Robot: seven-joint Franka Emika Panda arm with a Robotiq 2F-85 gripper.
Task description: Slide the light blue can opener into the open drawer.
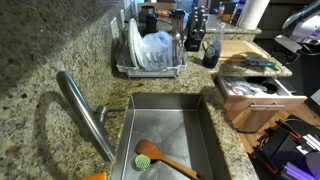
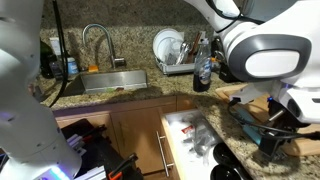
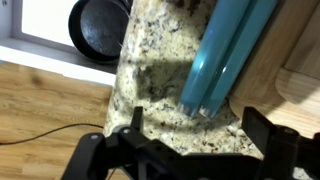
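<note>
Two dark fingers (image 3: 135, 122) of the tool (image 3: 198, 125) fill the near edge of the wrist view, spread wide apart and holding nothing. The can opener (image 3: 225, 60) lies just beyond them on the speckled granite desk (image 3: 160, 70). Its two light blue handles lie side by side and slant away to the far right. Their blunt ends point toward the gap between the fingers, and neither finger touches them. A pale wooden surface (image 3: 300, 60) shows to the right of the handles. To the far left a round black pan (image 3: 100, 25) sits below the desk edge, with a wooden floor (image 3: 50, 100) nearer on the left.

In both exterior views the drawer (image 1: 255, 110) (image 2: 172, 140) stands pulled out from the cabinet front, with utensils in its white inner tray. In an exterior view the white robot arm (image 2: 260, 50) reaches down over the desk to the right of the drawer. The tool's end there is too dark and blurred to read.

Left of the drawer in an exterior view is the steel sink (image 1: 128, 125), with a green-headed brush (image 1: 160, 158) lying inside and a curved faucet (image 1: 85, 110) at its left rim. A dish rack (image 1: 150, 68) with plates stands at the far side, and a dark bottle (image 1: 212, 45) is to its right.
</note>
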